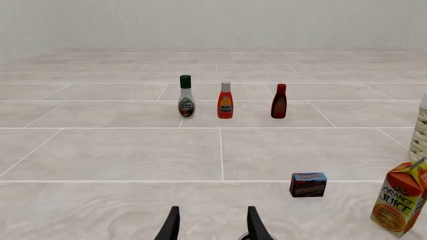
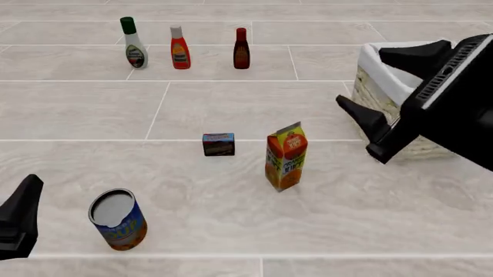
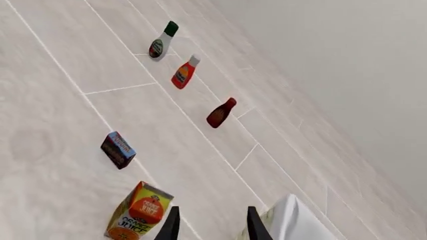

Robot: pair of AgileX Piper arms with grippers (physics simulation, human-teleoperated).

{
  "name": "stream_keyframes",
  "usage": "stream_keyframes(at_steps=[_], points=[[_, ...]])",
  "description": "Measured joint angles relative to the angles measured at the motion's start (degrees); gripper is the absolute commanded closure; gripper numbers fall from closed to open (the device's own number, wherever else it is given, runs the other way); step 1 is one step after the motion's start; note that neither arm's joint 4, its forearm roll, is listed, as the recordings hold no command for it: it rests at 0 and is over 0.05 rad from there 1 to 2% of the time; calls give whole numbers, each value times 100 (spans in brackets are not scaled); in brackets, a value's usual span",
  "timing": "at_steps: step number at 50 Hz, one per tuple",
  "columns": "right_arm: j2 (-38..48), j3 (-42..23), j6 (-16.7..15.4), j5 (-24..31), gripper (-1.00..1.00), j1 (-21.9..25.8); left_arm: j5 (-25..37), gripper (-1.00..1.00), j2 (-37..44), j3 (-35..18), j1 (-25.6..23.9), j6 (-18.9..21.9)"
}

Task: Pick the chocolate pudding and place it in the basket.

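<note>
While the chocolate pudding (image 2: pixel 219 144) sits on the counter just left of the juice carton (image 2: pixel 286 156), long axis crosswise, the right hand (image 2: pixel 368 130), fingers apart and empty, hangs nearer than the left hand (image 1: pixel 212 225).

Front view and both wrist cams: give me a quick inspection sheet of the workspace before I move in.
Surface: pale tiled tabletop, flat, no spills seen.
Job's things: chocolate pudding lies untouched mid-table, left of the orange juice carton; basket stands at the right, partly hidden by the right arm.
Clutter: blue can front left; three bottles in a far row, green-capped, red-orange, dark red.
Grippers: left gripper jaws open, holding nothing; right gripper jaws open, holding nothing, raised by the basket.
Cables: nothing seen.
Surroundings: plain pale wall beyond the table.
</note>
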Motion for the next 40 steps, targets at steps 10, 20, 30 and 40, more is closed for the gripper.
stream_keyframes(at_steps=[10, 20, 30, 40], points=[[772, -632, -591, 437, -100, 114, 2, -100, -3, 1, 1, 0], [1441, -1445, -1155, 1142, -100, 201, 3, -100, -5, 2, 1, 0], [2007, -2336, -1527, 1918, -100, 330, 3, -100, -4, 2, 2, 0], [2570, -3207, -1665, 2588, -100, 508, 5, -100, -5, 1, 2, 0]])
